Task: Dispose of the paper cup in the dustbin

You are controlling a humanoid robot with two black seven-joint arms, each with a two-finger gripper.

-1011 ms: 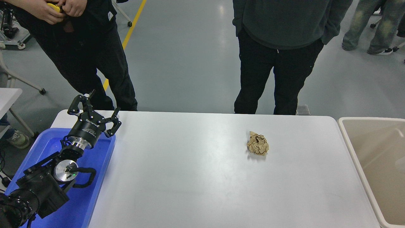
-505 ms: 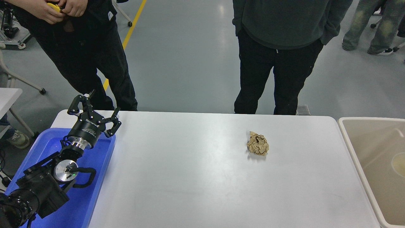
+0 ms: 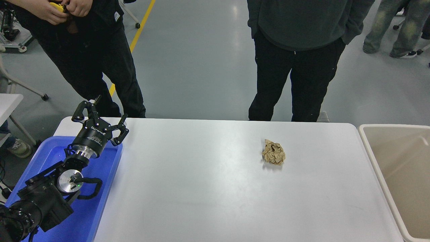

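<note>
Head view, left pincer [image 3: 100, 117] parked, spread

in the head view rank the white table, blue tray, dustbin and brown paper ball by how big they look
1. white table
2. blue tray and dustbin: unsure, since both are cut off by the picture's edges and the parked left arm covers part of the tray
3. brown paper ball, clearly the smallest

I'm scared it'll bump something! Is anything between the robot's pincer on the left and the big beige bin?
Only the crumpled brown paper ball lies on the white table, roughly between the open left pincer and the beige rectangular plastic dustbin. It sits low, so an arm could probably pass above it.
</note>
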